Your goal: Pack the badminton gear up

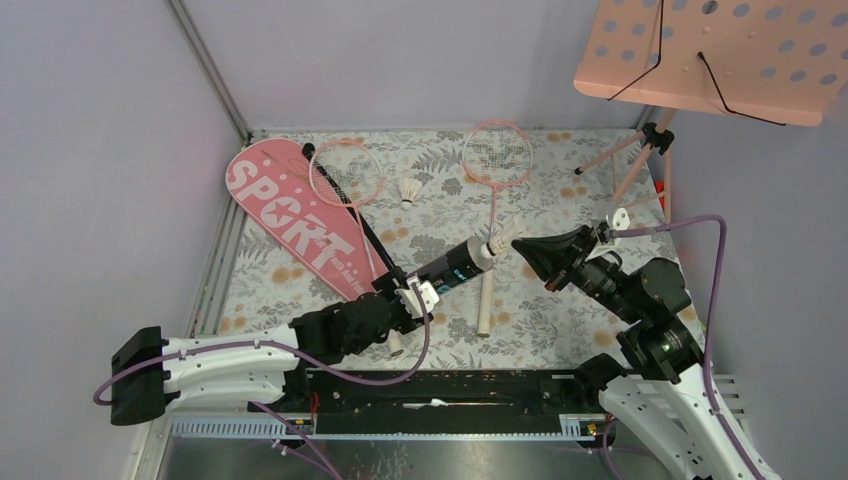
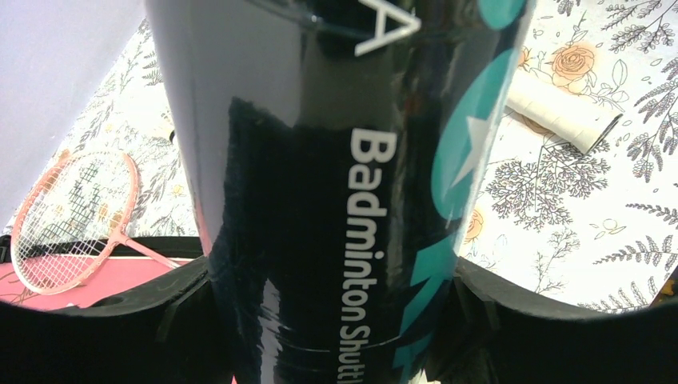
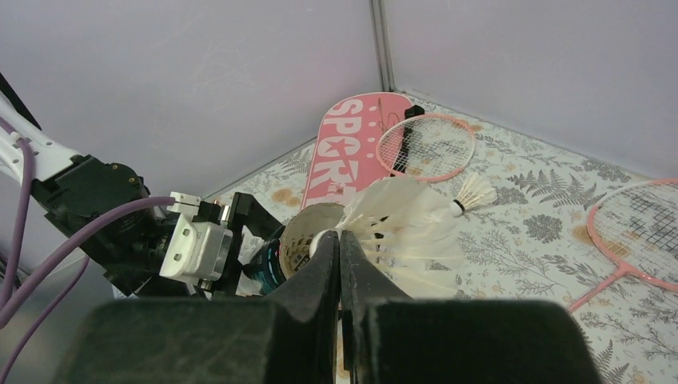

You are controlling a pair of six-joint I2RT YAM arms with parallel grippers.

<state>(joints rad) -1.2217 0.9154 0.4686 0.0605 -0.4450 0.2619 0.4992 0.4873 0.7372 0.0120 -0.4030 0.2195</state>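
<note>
At the middle of the floral table (image 1: 570, 195), in the overhead view, the black tube (image 1: 455, 266) is gripped at its near end by the left gripper (image 1: 418, 297), whose jaws are spread wide around it. The tube's open mouth is turned toward the right gripper (image 1: 522, 247), in whose closed tips a shuttlecock (image 1: 503, 240) is pinched right at that mouth. One racket (image 1: 345, 172) is laid partly over the pink SPORT cover (image 1: 290, 215). A second racket (image 1: 497, 155) is set further right, with a loose shuttlecock (image 1: 409, 190) between them.

In the left wrist view, the tube (image 2: 320, 200) is seen clamped between both black fingers (image 2: 120, 320).

In the right wrist view, the fingertips (image 3: 329, 260) are pressed together on the shuttlecock (image 3: 404, 224), held against the tube's rim (image 3: 300, 228).
</note>
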